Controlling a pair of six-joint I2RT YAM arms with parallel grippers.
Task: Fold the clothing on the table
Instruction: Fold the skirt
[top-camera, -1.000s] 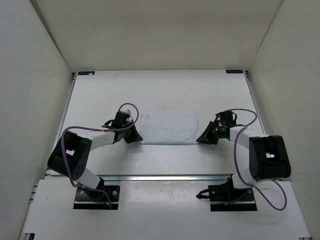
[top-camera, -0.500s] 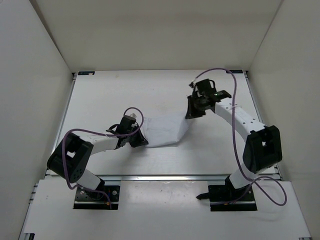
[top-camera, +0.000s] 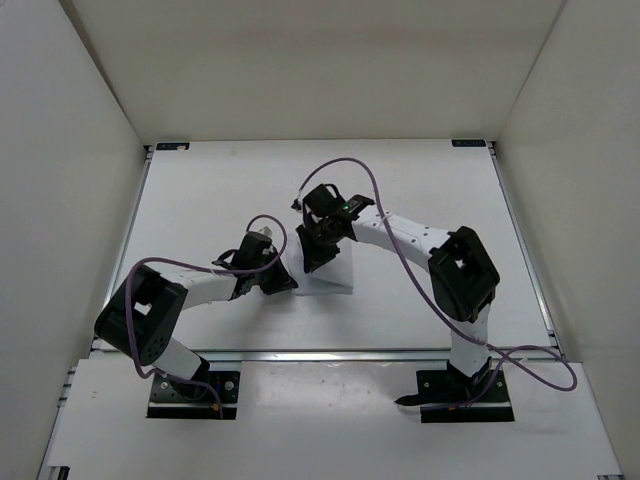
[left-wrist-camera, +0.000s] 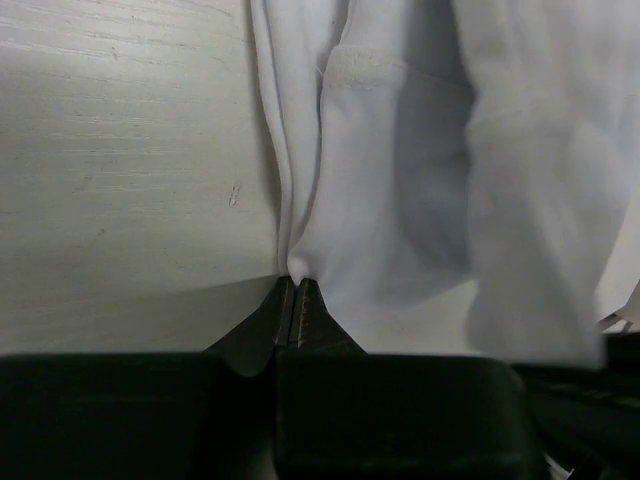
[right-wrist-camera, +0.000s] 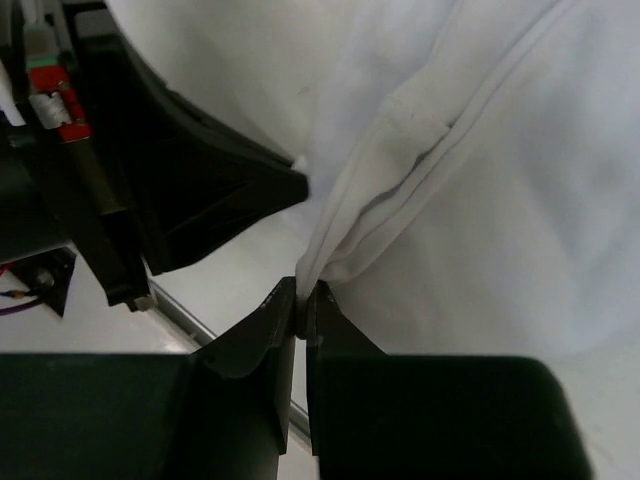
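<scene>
From above, the clothing (top-camera: 338, 275) lies bunched near the middle of the table (top-camera: 200, 190), just right of the left gripper (top-camera: 284, 279), whose arm lies low and bent. The right arm reaches leftward across the table, putting the right gripper (top-camera: 311, 262) over the cloth's left part. In the left wrist view that gripper's jaws are closed on the cloth's edge at the tabletop. In the right wrist view the right jaws pinch a bunched hem, with the left gripper close alongside.
</scene>
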